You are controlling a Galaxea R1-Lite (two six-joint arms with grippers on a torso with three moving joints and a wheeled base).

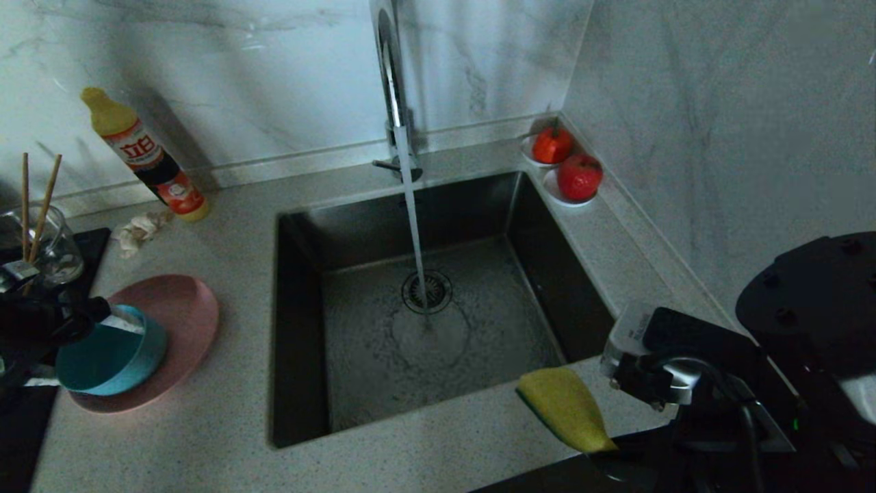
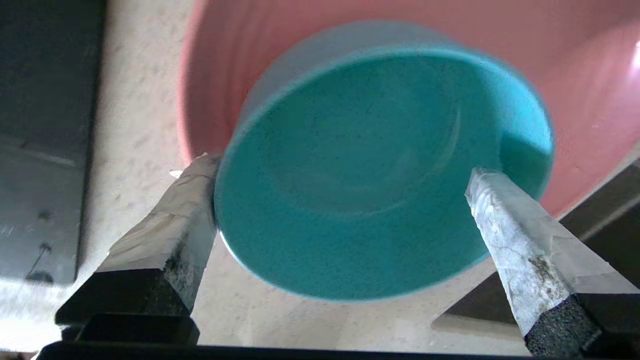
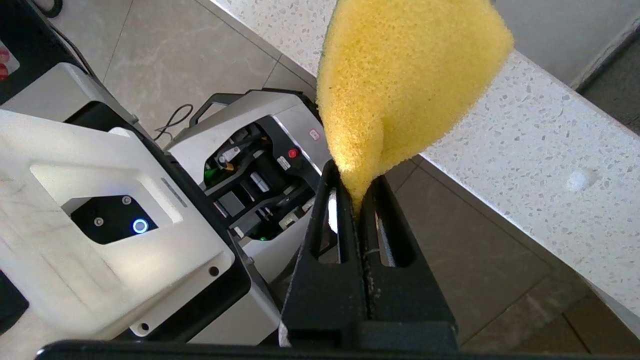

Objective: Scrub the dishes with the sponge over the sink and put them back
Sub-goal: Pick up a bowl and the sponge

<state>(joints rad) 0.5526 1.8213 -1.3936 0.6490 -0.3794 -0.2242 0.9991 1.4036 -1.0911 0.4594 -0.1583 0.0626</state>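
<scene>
Teal bowl point(image 2: 380, 170) between spread left gripper point(image 2: 340, 180) fingers

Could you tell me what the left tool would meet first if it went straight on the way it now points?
Most likely the teal bowl: the left tool stands open with its fingers either side of the rim, the pink plate lying just behind it.

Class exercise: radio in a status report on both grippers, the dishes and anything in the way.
Left gripper open around teal bowl on pink plate. Right gripper shut on sponge. Faucet running; nothing blocking.
</scene>
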